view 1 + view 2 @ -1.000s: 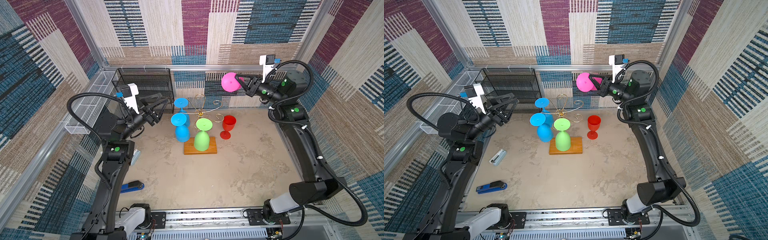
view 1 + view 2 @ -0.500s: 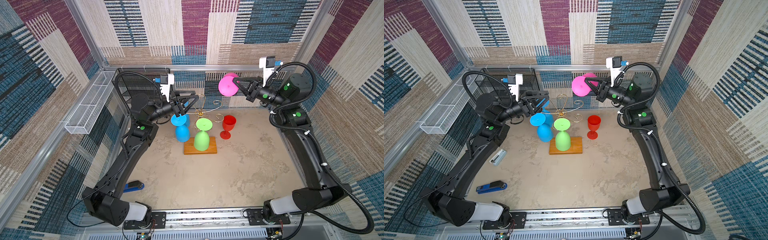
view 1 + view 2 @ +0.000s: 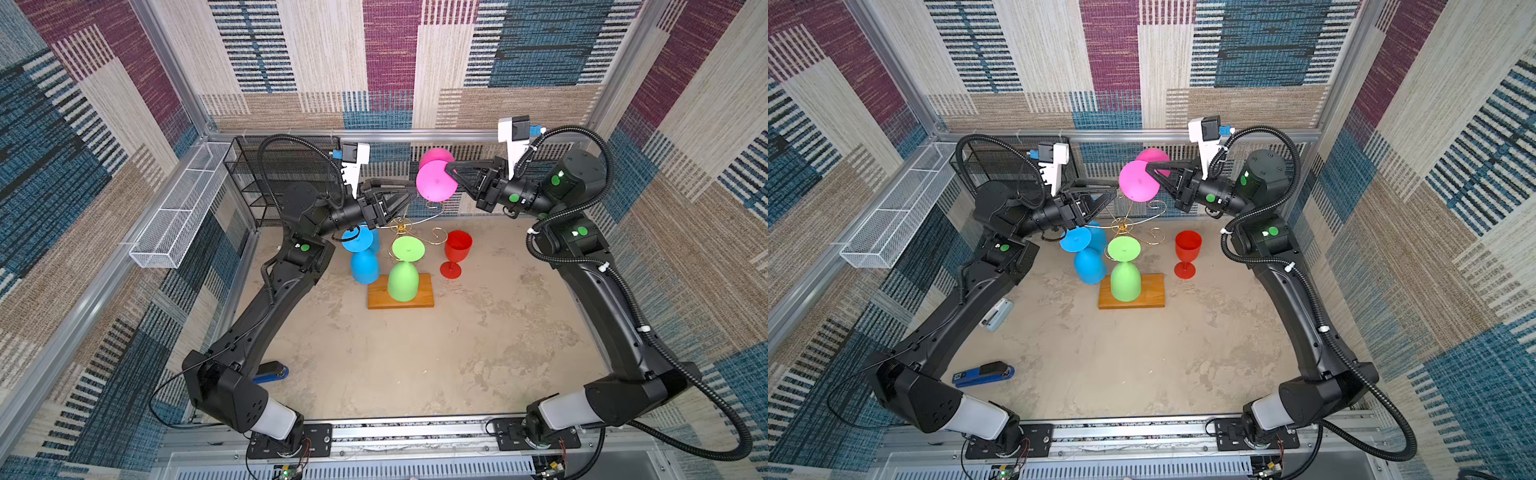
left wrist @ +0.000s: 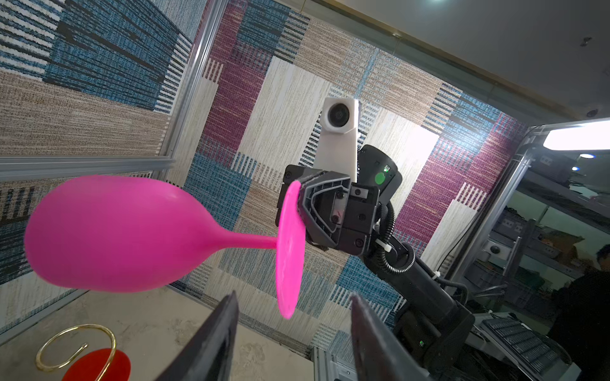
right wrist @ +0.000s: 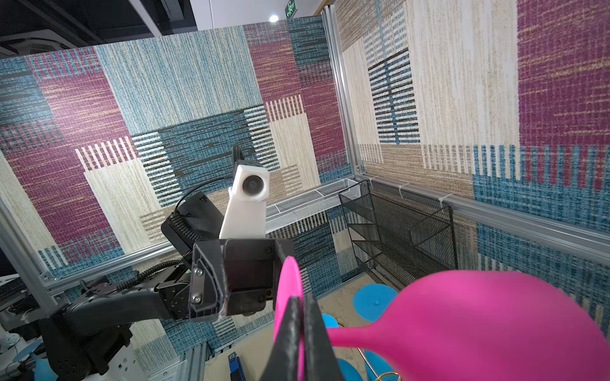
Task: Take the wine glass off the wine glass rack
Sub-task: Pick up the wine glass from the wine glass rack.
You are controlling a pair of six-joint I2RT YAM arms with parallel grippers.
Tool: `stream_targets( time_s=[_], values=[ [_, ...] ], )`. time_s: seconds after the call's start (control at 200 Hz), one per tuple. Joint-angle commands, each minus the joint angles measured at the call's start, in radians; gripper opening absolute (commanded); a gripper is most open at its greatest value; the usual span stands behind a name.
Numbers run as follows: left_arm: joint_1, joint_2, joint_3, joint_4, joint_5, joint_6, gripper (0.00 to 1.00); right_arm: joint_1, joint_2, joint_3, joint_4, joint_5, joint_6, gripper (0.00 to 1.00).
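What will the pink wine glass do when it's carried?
The pink plastic-looking wine glass is probably stiff and light: it juts sideways without sagging. It could swivel or slip, since the right pincer pinches only its thin foot's edge.

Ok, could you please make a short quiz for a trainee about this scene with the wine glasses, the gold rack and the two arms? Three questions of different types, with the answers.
1. Multiple choice: the fingers of the right gripper are shut on which part of the pink wine glass? A) bowl B) stem C) round foot
2. True or false: the red wine glass stands upright on the table, off the wine glass rack.
3. Fill in: the left gripper is ___ and holds nothing.
Key: 1 C; 2 true; 3 open.
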Motion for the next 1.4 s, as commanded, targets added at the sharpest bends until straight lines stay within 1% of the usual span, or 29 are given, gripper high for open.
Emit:
stream_targets(
  time_s=[0.0, 0.165, 0.341, 0.481, 0.571, 0.746, 0.766, 0.851, 0.992, 1.032, 1.077, 1.092, 1.117, 1.177, 1.207, 1.247, 1.297, 1.332, 1.352, 1.397],
  values=[
    [-0.009, 0.008, 0.012, 0.048, 0.003, -0.023, 0.57, 0.016, 0.005, 0.004, 0.044, 0.003, 0.002, 0.00],
    [-0.017, 0.020, 0.017, 0.048, -0.001, -0.023, 0.56, 0.036, 0.011, 0.002, 0.047, 0.006, 0.001, 0.00],
    [-0.022, 0.035, 0.023, 0.065, 0.002, -0.033, 0.45, 0.053, 0.021, 0.001, 0.050, 0.008, 0.000, 0.00],
    [-0.023, 0.040, 0.023, 0.094, 0.000, -0.056, 0.34, 0.060, 0.027, -0.001, 0.050, 0.007, -0.001, 0.00],
    [-0.023, 0.040, 0.023, 0.111, 0.002, -0.065, 0.25, 0.066, 0.030, -0.004, 0.052, 0.008, -0.001, 0.00],
    [-0.023, 0.032, 0.023, 0.116, -0.004, -0.079, 0.02, 0.075, 0.032, -0.009, 0.055, 0.012, -0.004, 0.00],
    [-0.022, 0.031, 0.023, 0.156, -0.005, -0.085, 0.00, 0.075, 0.031, -0.010, 0.056, 0.014, -0.004, 0.00],
    [-0.022, 0.022, 0.023, 0.178, -0.026, -0.108, 0.00, 0.075, 0.028, -0.011, 0.055, 0.019, -0.004, 0.00],
    [-0.019, -0.005, 0.015, 0.168, -0.093, -0.141, 0.00, 0.076, 0.010, -0.006, 0.033, 0.041, -0.026, 0.00],
    [-0.017, -0.014, 0.013, 0.160, -0.117, -0.150, 0.00, 0.076, -0.002, -0.005, 0.018, 0.063, -0.041, 0.09],
    [-0.016, -0.026, 0.008, 0.144, -0.146, -0.157, 0.00, 0.076, -0.023, -0.009, -0.001, 0.101, -0.063, 0.27],
    [-0.014, -0.031, 0.007, 0.139, -0.158, -0.161, 0.00, 0.075, -0.032, -0.014, -0.005, 0.116, -0.070, 0.35],
    [-0.013, -0.039, 0.005, 0.137, -0.176, -0.163, 0.00, 0.075, -0.048, -0.024, -0.009, 0.142, -0.087, 0.46],
    [-0.010, -0.057, -0.002, 0.083, -0.225, -0.177, 0.00, 0.075, -0.095, -0.066, -0.006, 0.220, -0.131, 0.63],
    [-0.007, -0.065, -0.005, 0.069, -0.249, -0.187, 0.00, 0.076, -0.119, -0.093, -0.001, 0.261, -0.159, 0.74],
    [-0.003, -0.076, -0.006, 0.047, -0.281, -0.205, 0.00, 0.075, -0.150, -0.135, 0.008, 0.311, -0.202, 0.82],
    [0.001, -0.084, -0.002, 0.022, -0.308, -0.228, 0.00, 0.076, -0.191, -0.187, 0.029, 0.359, -0.262, 0.86],
    [0.004, -0.087, 0.002, 0.003, -0.308, -0.244, 0.00, 0.076, -0.215, -0.235, 0.049, 0.370, -0.308, 0.89],
    [0.006, -0.089, 0.008, -0.009, -0.342, -0.253, 0.00, 0.076, -0.226, -0.256, 0.062, 0.370, -0.333, 0.90],
    [0.011, -0.088, 0.019, -0.031, -0.351, -0.280, 0.00, 0.076, -0.245, -0.296, 0.091, 0.376, -0.381, 0.95]
  ],
)
